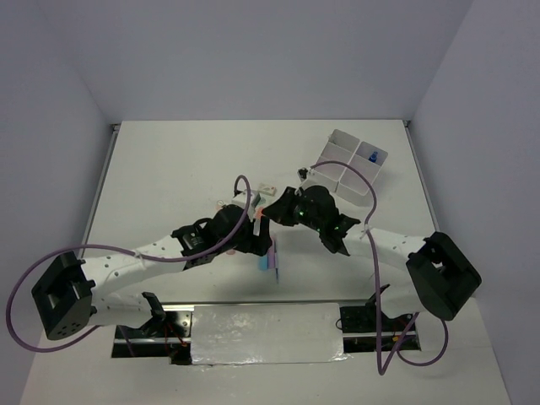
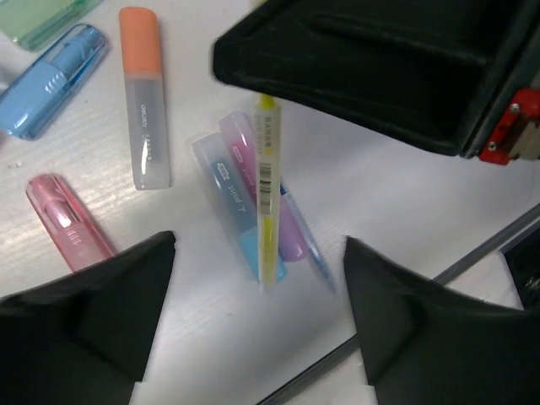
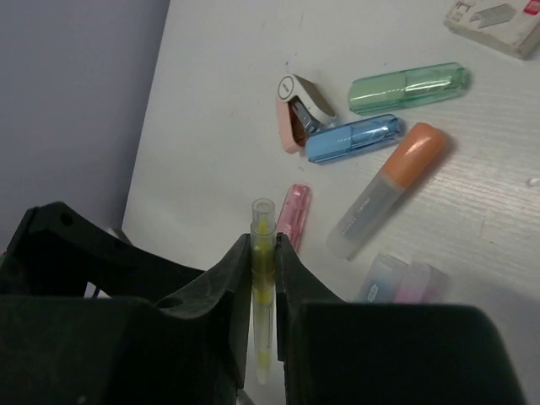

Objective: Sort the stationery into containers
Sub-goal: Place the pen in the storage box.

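Yellow pen (image 3: 262, 221) is clamped by right gripper (image 3: 262, 249); left gripper (image 2: 260, 257) is spread apart. Tray (image 1: 344, 152) is barely filled; most markers (image 2: 143, 101) are left unsorted.

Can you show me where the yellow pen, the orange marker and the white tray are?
yellow pen (image 3: 262, 211), right wrist view, its clear top end.
orange marker (image 2: 140, 42), left wrist view, its orange cap.
white tray (image 1: 341, 152), top view, a bare compartment floor.
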{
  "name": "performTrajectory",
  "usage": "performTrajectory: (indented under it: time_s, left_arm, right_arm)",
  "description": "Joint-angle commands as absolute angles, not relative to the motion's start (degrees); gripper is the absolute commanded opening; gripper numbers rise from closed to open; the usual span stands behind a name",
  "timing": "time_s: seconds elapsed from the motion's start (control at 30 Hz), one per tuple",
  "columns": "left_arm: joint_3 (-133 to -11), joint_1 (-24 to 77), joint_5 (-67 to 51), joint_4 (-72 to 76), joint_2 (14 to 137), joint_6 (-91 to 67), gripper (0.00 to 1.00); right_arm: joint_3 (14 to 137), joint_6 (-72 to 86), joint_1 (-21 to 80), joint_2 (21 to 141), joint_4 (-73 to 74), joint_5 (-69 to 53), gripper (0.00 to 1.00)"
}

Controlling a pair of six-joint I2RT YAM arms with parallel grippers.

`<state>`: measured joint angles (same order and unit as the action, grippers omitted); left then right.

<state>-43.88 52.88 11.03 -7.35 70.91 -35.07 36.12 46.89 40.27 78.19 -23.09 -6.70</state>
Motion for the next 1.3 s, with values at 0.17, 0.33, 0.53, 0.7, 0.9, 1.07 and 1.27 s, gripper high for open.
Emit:
performTrajectory:
  time_s: [0.17, 0.33, 0.53, 0.7, 0.9, 1.07, 1.27]
  left_arm:
    - [-44.91, 53.09, 20.47, -12.20, 67.94, -39.02, 0.99]
    - [-40.70, 53.17, 18.03, -10.91, 64.78, -38.15, 0.99]
    - [-37.09, 53.35, 10.90, -6.24, 62.84, -36.83, 0.99]
    - [-36.65, 53.70, 7.74, -3.43, 63.28, -35.86, 0.99]
    - [-37.62, 54.58, 5.63, -2.02, 65.92, -34.80, 0.99]
    - [-37.62, 55.19, 5.10, -2.29, 66.79, -33.49, 0.99]
    - [-38.58, 55.11, 5.80, -3.78, 66.01, -33.22, 0.99]
  right_arm:
    - [45.69, 28.88, 34.29, 72.60, -15.13, 11.48, 0.00]
    - [45.97, 18.29, 26.48, 69.96, -25.90, 26.28, 0.00]
    - [48.25, 8.19, 15.48, 78.38, -45.33, 26.81, 0.00]
    - [54.57, -1.21, 12.93, 88.48, -53.87, 24.43, 0.00]
    - [61.69, -4.30, 10.46, 96.84, -53.96, 23.65, 0.00]
    - [65.12, -5.36, 10.02, 100.62, -53.53, 22.32, 0.00]
    - [64.34, -4.14, 9.76, 103.18, -52.99, 22.06, 0.01]
